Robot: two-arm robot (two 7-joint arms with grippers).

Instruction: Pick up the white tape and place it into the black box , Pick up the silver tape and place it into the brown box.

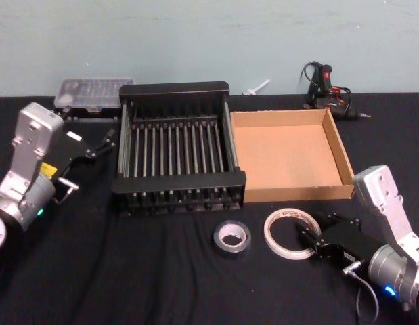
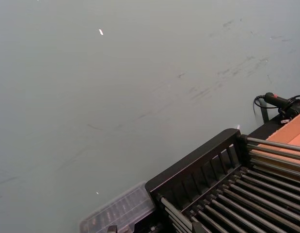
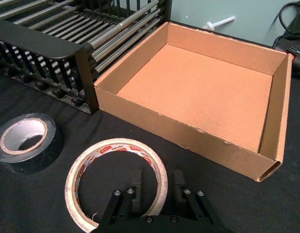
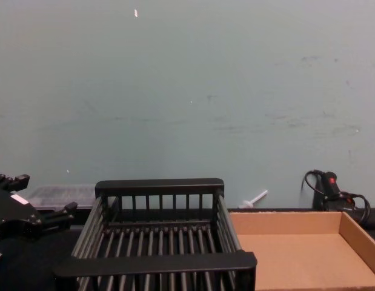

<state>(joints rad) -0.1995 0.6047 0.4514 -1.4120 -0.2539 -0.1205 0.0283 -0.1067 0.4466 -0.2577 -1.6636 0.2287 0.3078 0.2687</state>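
R gripper (image 3: 157,187) at white tape (image 1: 288,233), jaws open astride near rim; tape flat on surface. L gripper (image 1: 94,145) parked, jaws open, well off.

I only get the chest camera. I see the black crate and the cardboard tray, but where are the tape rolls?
Observer: Both lie flat on the table in front of the boxes, the silver tape left of the white tape.
Operator: Which end effector is nearer?
Observer: The right end effector, open, straddles the white tape's rim; the left end effector sits left of the black box.
Operator: What's the white one in front of?
Observer: The brown box.
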